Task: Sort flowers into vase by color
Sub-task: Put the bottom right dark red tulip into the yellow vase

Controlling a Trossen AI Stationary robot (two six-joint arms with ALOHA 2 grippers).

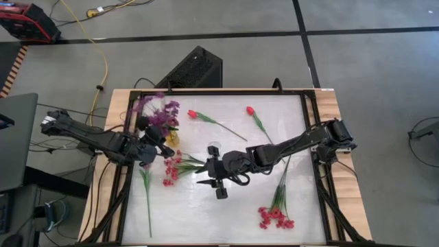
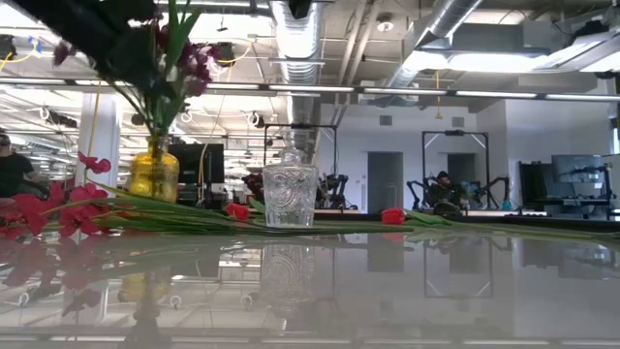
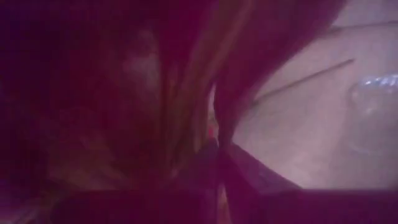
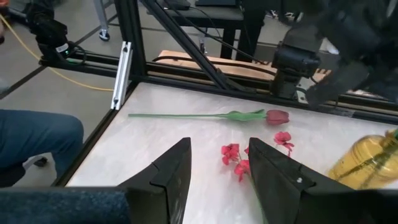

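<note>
A purple blossom spray (image 1: 161, 113) stands over the yellow vase (image 1: 171, 138), its stems reaching down into the neck of the yellow vase (image 2: 155, 173). My left gripper (image 1: 147, 145) is next to that vase, and purple blossoms fill its wrist view. My right gripper (image 4: 219, 143) is open above the table, its fingers pointing at a red-pink spray (image 4: 235, 158) lying flat. Beyond the spray lies a red tulip (image 4: 277, 116) on a long green stem. Two red tulips (image 1: 193, 114) (image 1: 250, 110) lie near the far edge. Another red-pink spray (image 1: 274, 216) lies near the right front.
A clear cut-glass vase (image 1: 214, 149) stands upright mid-table, just beyond my right gripper. Black frame rails (image 4: 127, 37) run along the table's edges. A person's leg in blue trousers (image 4: 31, 140) shows beside the table. There is free tabletop (image 1: 226, 216) toward the near edge.
</note>
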